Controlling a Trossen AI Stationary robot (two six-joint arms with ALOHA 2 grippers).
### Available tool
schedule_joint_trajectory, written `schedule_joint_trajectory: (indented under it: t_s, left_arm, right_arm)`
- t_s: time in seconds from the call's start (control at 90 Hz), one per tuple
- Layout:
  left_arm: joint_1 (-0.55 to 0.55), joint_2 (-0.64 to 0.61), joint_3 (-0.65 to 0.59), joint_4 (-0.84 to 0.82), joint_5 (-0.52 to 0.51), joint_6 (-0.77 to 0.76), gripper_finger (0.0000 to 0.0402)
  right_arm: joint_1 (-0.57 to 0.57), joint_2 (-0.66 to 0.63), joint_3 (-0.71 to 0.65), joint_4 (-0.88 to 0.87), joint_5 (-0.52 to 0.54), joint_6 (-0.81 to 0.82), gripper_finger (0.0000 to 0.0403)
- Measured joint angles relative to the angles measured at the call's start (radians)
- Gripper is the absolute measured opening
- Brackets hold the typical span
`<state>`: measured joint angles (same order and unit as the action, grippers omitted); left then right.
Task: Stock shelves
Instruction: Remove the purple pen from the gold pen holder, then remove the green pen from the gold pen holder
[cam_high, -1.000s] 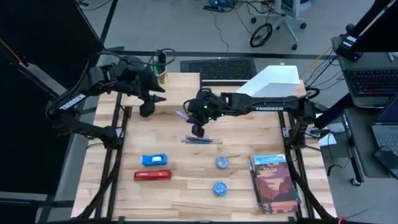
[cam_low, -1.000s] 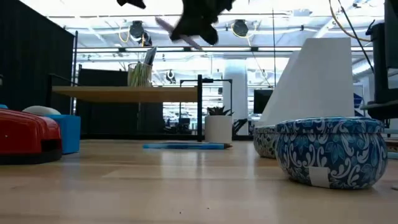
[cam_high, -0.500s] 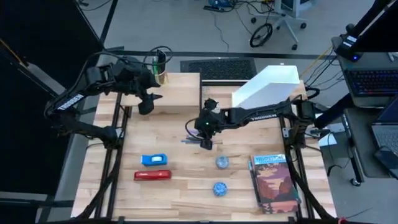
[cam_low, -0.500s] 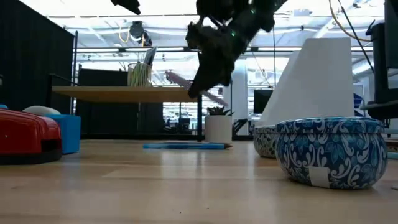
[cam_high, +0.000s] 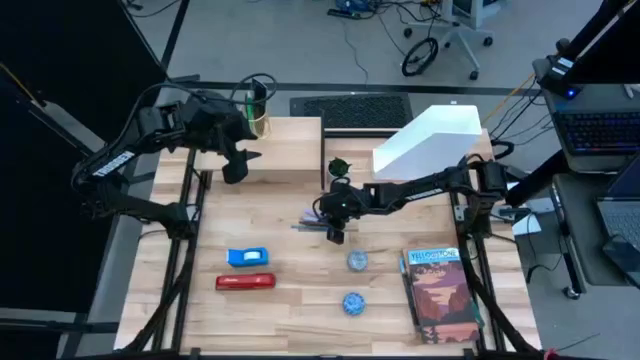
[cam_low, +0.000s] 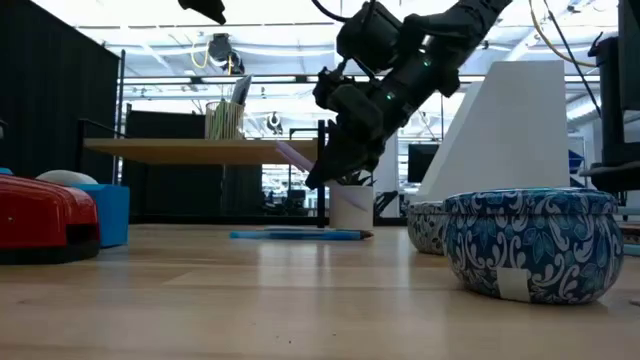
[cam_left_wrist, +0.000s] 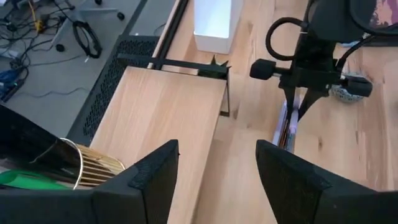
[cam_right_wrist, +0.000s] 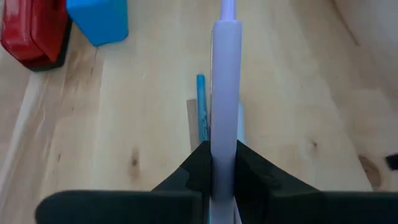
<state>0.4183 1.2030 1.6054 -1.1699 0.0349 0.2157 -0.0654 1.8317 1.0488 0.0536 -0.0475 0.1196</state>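
At the far left of the table (cam_high: 290, 300) the left gripper (cam_high: 233, 165) hangs over the low wooden shelf (cam_high: 285, 150), its jaws spread wide with nothing between them. At about the middle of the shelf's far edge stands a wire pen cup (cam_high: 259, 115) with a green thing in it. The shelf sits on thin black legs along the far edge, left of centre.

Nearer, on the left half of the table, a blue stapler-like block (cam_high: 249, 257) lies just beyond a red stapler (cam_high: 245, 282), the two close together.

Toward the middle, the right gripper (cam_high: 334, 228) is down low over a small cluster of pens (cam_high: 318, 226) lying flat on the wood. Its jaws are closed tight on a lilac pen (cam_right_wrist: 223, 93), which sticks out forward between them, tilted rather than level as seen from the low view. A blue pen (cam_right_wrist: 201, 106) lies on the table just under it. Just behind the gripper, near the shelf's right end, is a small white pot with a dark plant (cam_high: 339, 168).

Nearer and slightly right, two blue-patterned round tins (cam_high: 357, 261) sit one behind the other, a little apart.

On the right, the tall white file holder (cam_high: 430, 140) stands at the far edge, well apart from the shelf, its open slanted side facing left. At the near right lies a Yellowstone book (cam_high: 440, 295), flat, cover up.
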Motion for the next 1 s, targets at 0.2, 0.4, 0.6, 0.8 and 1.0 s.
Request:
schedule_joint_trajectory:
  t_s: [0.2,0.4,0.6,0.8,1.0]
  left_arm:
    - [0.000,0.000,0.000,0.000,0.000,0.000,0.0200]
    - [0.000,0.000,0.000,0.000,0.000,0.000,0.0200]
    - [0.000,0.000,0.000,0.000,0.001,0.000,0.0200]
    - [0.000,0.000,0.000,0.000,0.000,0.000,0.0200]
    - [0.000,0.000,0.000,0.001,-0.044,0.000,0.0200]
  right_arm:
    - [0.000,0.023,-0.040,0.055,0.029,-0.006,0.0035]
    - [0.002,0.121,-0.041,0.137,0.044,-0.012,0.0035]
    - [0.002,0.149,-0.041,0.180,0.046,0.022,0.0041]
    - [0.008,0.133,-0.038,0.173,0.046,0.025,0.0093]
    - [-0.001,0.058,0.002,0.101,0.047,0.025,0.0167]
